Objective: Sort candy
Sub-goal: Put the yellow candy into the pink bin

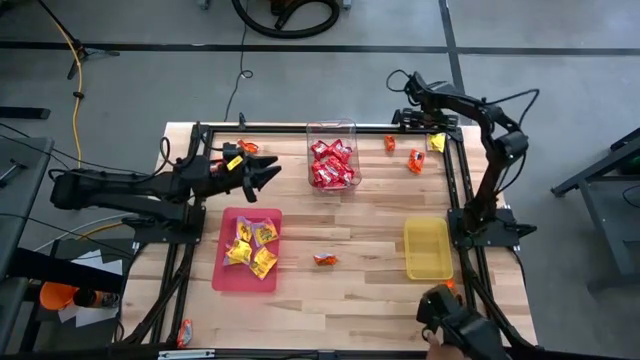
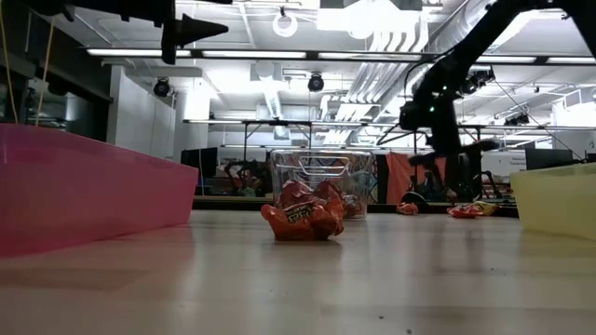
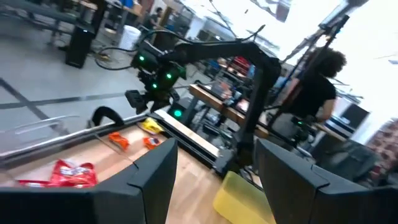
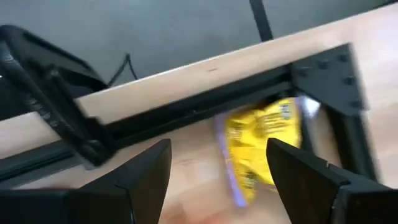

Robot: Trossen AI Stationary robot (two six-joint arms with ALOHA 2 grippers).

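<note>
My right gripper (image 4: 214,171): fingers spread, empty, over a yellow candy (image 4: 264,146) in the table's far right frame corner. My left gripper (image 1: 268,170): open, empty, above bare wood between pink tray (image 1: 225,275) and clear tub (image 1: 332,130).

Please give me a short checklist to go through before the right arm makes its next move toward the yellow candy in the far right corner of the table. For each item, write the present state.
1. Right gripper jaws apart, nothing between them: ok.
2. Yellow candy lies ahead of the jaws on the table, in the corner of the black frame: ok.
3. Room to close around it: cannot tell, the frame bars run close beside the packet.
4. Left gripper is far away, left of the clear tub, jaws apart and empty: ok.
5. Pink tray, which already holds yellow candies, has free space: ok.
6. Path to the tray: not ok for a straight line, the tub stands between.
</note>
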